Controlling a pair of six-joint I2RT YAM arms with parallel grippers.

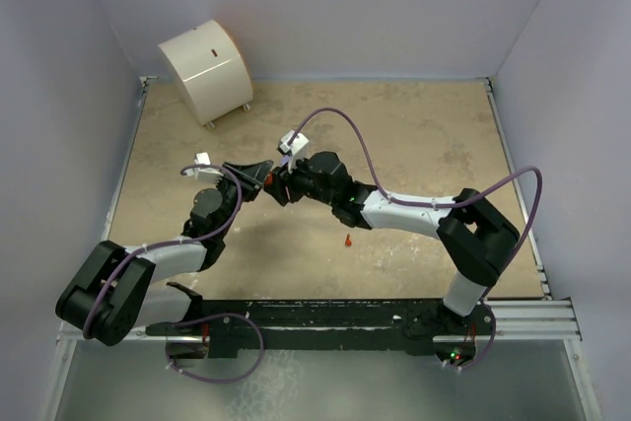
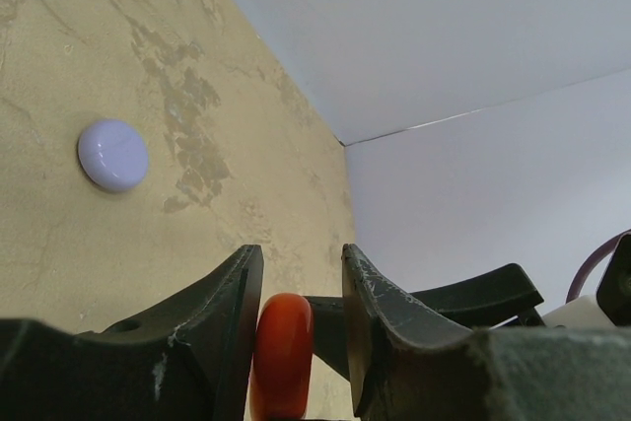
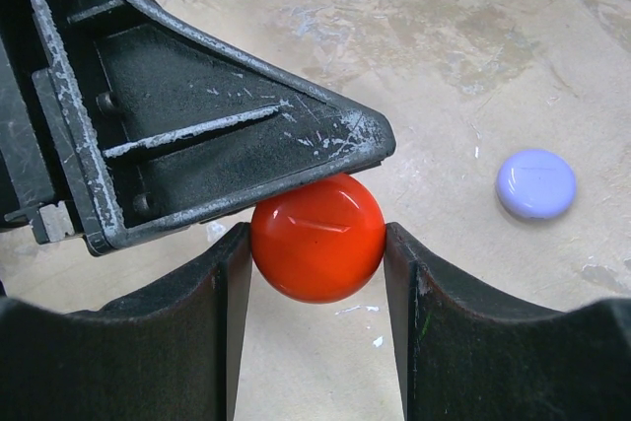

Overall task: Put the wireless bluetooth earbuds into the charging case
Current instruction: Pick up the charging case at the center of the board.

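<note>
Tan bench [image 1: 424, 135], mid-scene: right tool [image 3: 315, 236] grips the red case [image 3: 317, 255], left tool [image 2: 299, 261] part-open round it, one red earbud [image 1: 348, 241] lies loose nearby, so nothing looks inserted yet.

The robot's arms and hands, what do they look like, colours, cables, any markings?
The left arm and right arm alternate white links with chunky black joints; a thin purple cable loops along each. The left hand and right hand have black wedge-shaped fingers scuffed with white scratches. A green light shows at the right arm's base.
</note>
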